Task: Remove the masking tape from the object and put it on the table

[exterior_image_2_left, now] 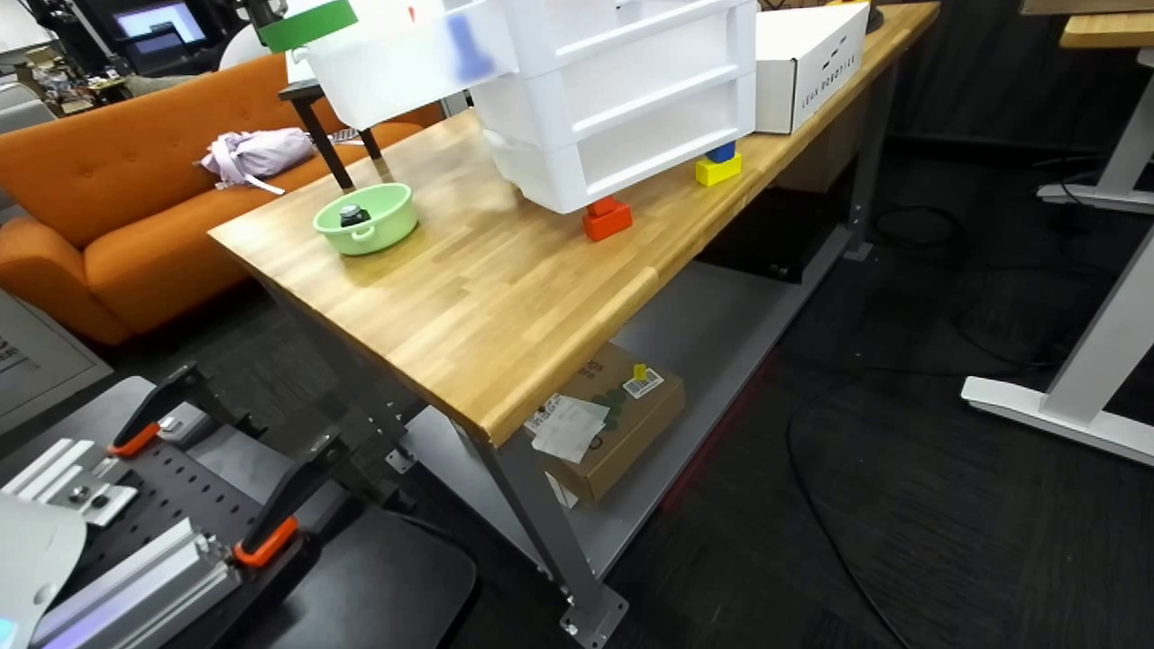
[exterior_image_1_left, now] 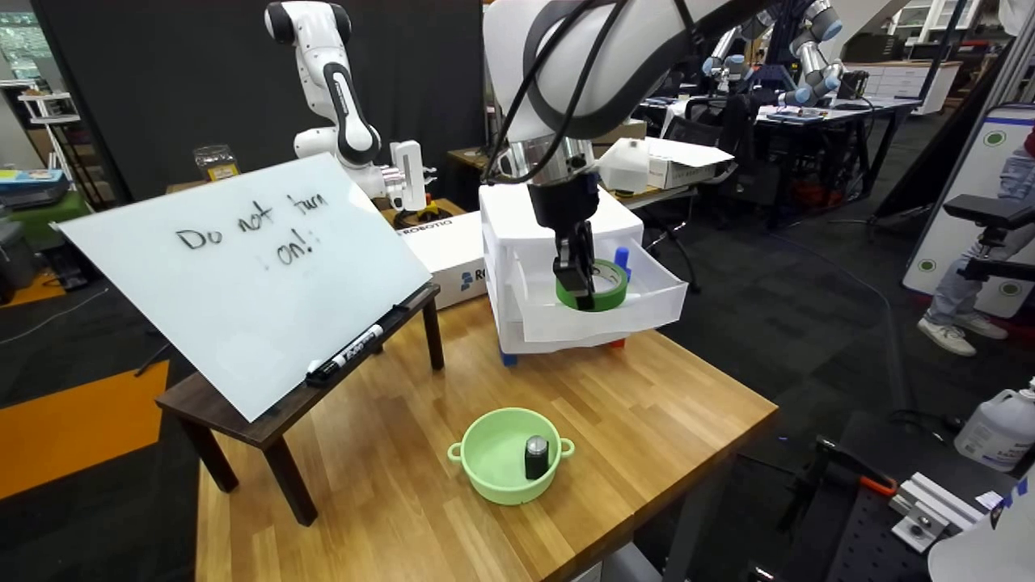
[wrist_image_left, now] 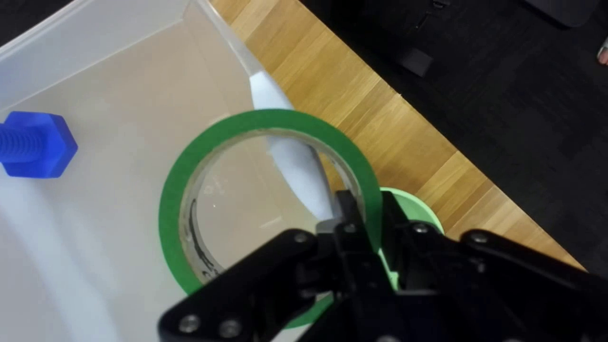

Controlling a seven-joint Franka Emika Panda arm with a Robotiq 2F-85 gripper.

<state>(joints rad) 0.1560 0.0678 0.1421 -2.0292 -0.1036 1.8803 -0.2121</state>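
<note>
Over open drawer (exterior_image_1_left: 647, 311), pincer (wrist_image_left: 368, 209) pinching green tape (wrist_image_left: 275, 119); table (exterior_image_1_left: 647, 404) leaves room between bowl (exterior_image_1_left: 503, 491) and edge.

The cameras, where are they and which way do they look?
In an exterior view: high near the bowl, looking across the table at the whiteboard and drawers; the arm and gripper reach in from above.
In an exterior view: high off a table corner, looking down at the table and gray shelf; a dark bit at the top may be gripper.
In the wrist view: on the arm, looking down into the open drawer; gripper at the bottom, shut on the tape.
Both exterior views share tape, bowl and drawers.
</note>
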